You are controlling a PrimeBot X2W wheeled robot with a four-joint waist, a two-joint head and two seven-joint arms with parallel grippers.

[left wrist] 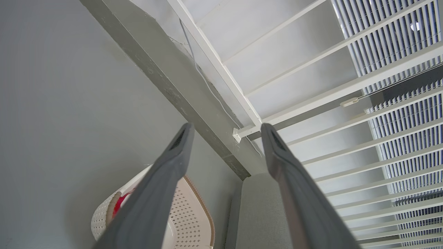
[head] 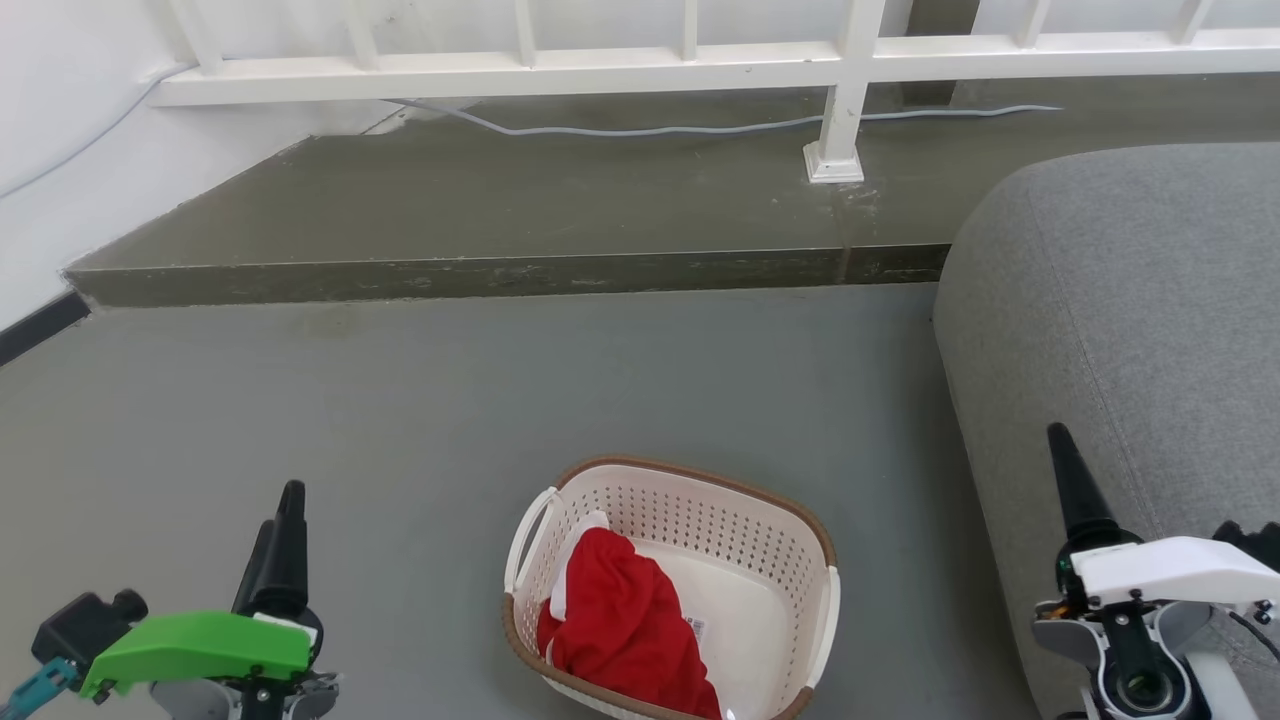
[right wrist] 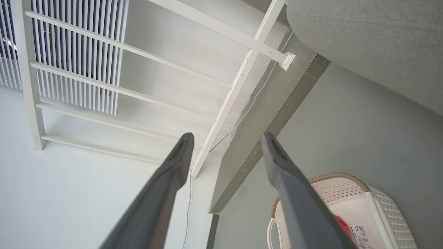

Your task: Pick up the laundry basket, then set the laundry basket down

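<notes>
Basket: on floor, red cloth inside.
Left tool: spread apart, empty.
Right tool: spread apart, empty.

The laundry basket is smooth, cream, perforated plastic with a brown woven-look rim; soft red cloth lies in it. The floor is matt grey, the step scuffed and rough, the sofa coarse grey fabric.
</notes>
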